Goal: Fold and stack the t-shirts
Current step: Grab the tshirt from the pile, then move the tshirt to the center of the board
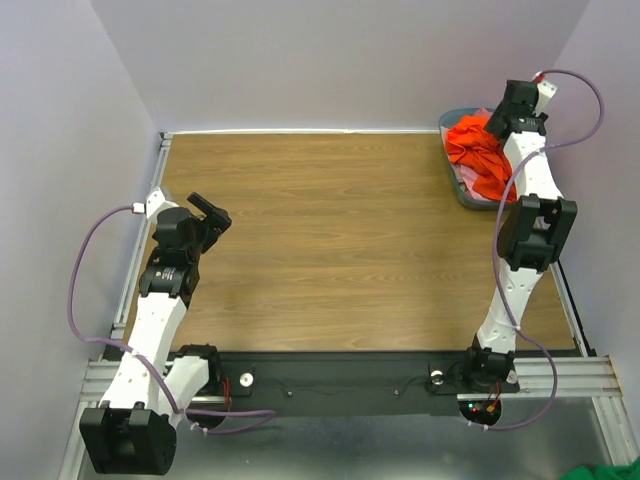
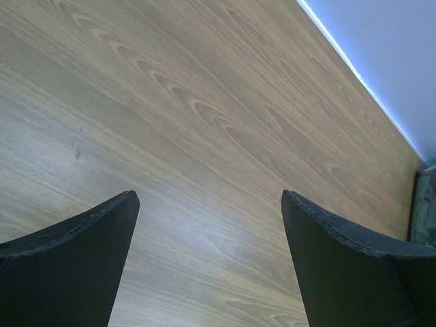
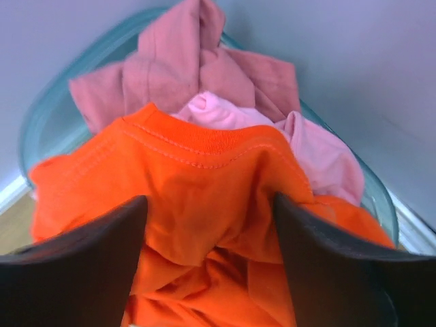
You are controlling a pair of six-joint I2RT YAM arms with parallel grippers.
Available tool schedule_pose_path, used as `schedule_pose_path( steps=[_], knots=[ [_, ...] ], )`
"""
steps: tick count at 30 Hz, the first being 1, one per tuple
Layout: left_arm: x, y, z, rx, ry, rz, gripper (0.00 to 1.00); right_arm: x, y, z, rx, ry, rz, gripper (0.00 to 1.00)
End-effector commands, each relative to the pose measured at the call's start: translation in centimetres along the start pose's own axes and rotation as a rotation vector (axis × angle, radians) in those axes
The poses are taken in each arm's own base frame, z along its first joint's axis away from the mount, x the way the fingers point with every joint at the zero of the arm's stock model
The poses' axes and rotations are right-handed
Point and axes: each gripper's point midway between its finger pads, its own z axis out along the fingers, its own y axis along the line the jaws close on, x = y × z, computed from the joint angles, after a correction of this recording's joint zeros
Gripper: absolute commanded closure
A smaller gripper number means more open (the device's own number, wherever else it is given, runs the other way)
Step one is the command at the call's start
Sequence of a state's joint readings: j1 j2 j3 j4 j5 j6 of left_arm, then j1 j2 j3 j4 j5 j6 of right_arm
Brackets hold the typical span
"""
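Observation:
The orange-red t-shirt (image 1: 478, 152) lies crumpled on top of the pile in the grey-blue basket (image 1: 453, 183) at the table's far right corner. Pale pink t-shirts (image 3: 204, 68) lie under and behind it. My right gripper (image 3: 211, 204) is open, its jaws either side of a bunched fold of the orange-red t-shirt (image 3: 197, 177) just below its collar, pressed into the cloth. In the top view the right gripper (image 1: 503, 122) reaches down into the basket. My left gripper (image 1: 208, 212) is open and empty above bare table at the left; the left wrist view shows its fingers (image 2: 75, 252) spread over wood.
The wooden table (image 1: 340, 230) has a white rail along its far edge and metal rails at the sides. The purple walls stand close behind and beside the basket. A corner of the basket (image 2: 426, 211) shows at the right edge of the left wrist view.

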State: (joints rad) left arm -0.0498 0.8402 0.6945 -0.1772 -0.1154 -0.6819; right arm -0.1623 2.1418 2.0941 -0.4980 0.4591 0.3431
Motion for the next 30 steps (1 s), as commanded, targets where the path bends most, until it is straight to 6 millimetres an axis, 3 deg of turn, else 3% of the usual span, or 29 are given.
schedule_pose_path(
  steps=[1, 2, 3, 4, 6, 7, 9, 10, 13, 14, 18, 19, 20, 21, 22, 23, 24, 25, 27, 28, 30],
  knots=[
    [-1.8, -0.8, -0.1, 0.019, -0.061, -0.006, 0.02, -2.6, 1.0, -0.3, -0.022, -0.064, 0.009, 0.4],
    [-1.8, -0.7, -0.2, 0.017, -0.061, -0.007, 0.02, -3.3, 1.2, -0.4, -0.03, -0.08, 0.013, 0.51],
    [-1.8, -0.8, -0.3, 0.022, -0.06, -0.009, 0.02, -3.9, 1.3, -0.7, -0.036, -0.091, 0.002, 0.87],
    [-1.7, -0.8, -0.4, 0.023, -0.057, -0.01, 0.02, -4.3, 1.2, -0.9, -0.034, -0.099, 0.001, 1.0],
    [-1.7, -0.8, -0.8, 0.022, -0.054, -0.011, 0.02, -6.6, 0.7, -2.7, -0.028, -0.147, 0.02, 1.0],
    [-1.7, -0.7, -1.0, 0.022, -0.053, -0.014, 0.02, -8.8, 0.5, -4.9, -0.048, -0.189, 0.042, 1.0],
    [-1.8, -0.6, -1.7, 0.021, -0.061, -0.023, 0.02, -10.8, 0.4, -7.3, -0.083, -0.224, 0.061, 1.0],
    [-1.9, -0.7, -1.9, 0.027, -0.064, -0.034, 0.02, -12.8, 0.2, -9.8, -0.117, -0.264, 0.083, 1.0],
    [-2.4, -1.5, -3.2, 0.074, -0.081, -0.046, 0.02, -14.8, 1.3, -14.1, -0.265, -0.287, 0.115, 1.0],
    [-2.7, -1.7, -3.8, 0.091, -0.094, -0.051, 0.02, -16.2, 1.5, -17.0, -0.33, -0.316, 0.133, 1.0],
    [-3.1, -1.8, -5.0, 0.107, -0.115, -0.058, 0.02, -16.5, 5.5, -24.0, -0.591, -0.329, 0.065, 1.0],
    [-3.3, -1.8, -5.6, 0.121, -0.132, -0.071, 0.02, -15.3, 9.5, -29.6, -0.732, -0.353, -0.024, 1.0],
    [-3.2, -1.8, -5.6, 0.12, -0.129, -0.074, 0.02, -15.9, 9.1, -30.6, -0.739, -0.373, -0.017, 1.0],
    [-3.4, -1.9, -5.9, 0.133, -0.137, -0.076, 0.02, -15.6, 10.5, -33.1, -0.807, -0.386, -0.045, 0.99],
    [-3.2, -2.0, -5.9, 0.142, -0.129, -0.073, 0.02, -14.2, 13.4, -37.5, -0.923, -0.386, -0.072, 1.0],
    [-3.1, -2.2, -6.1, 0.149, -0.125, -0.071, 0.02, -13.7, 14.6, -39.6, -0.979, -0.388, -0.081, 1.0],
    [-3.1, -2.1, -6.2, 0.15, -0.122, -0.069, 0.02, -13.2, 16.3, -43.9, -1.086, -0.401, -0.083, 1.0],
    [-3.1, -2.1, -6.3, 0.149, -0.121, -0.065, 0.02, -12.2, 17.9, -45.8, -1.175, -0.374, -0.09, 1.0],
    [-3.0, -1.9, -6.4, 0.139, -0.118, -0.063, 0.02, -12.4, 19.1, -50.3, -1.317, -0.384, -0.075, 1.0],
    [-3.1, -1.9, -6.5, 0.136, -0.119, -0.061, 0.02, -10.6, 21.2, -52.1, -1.404, -0.336, -0.084, 1.0],
    [-3.0, -1.8, -6.6, 0.128, -0.109, -0.055, 0.02, -9.9, 22.4, -54.2, -1.476, -0.325, -0.086, 1.0]
  ],
)
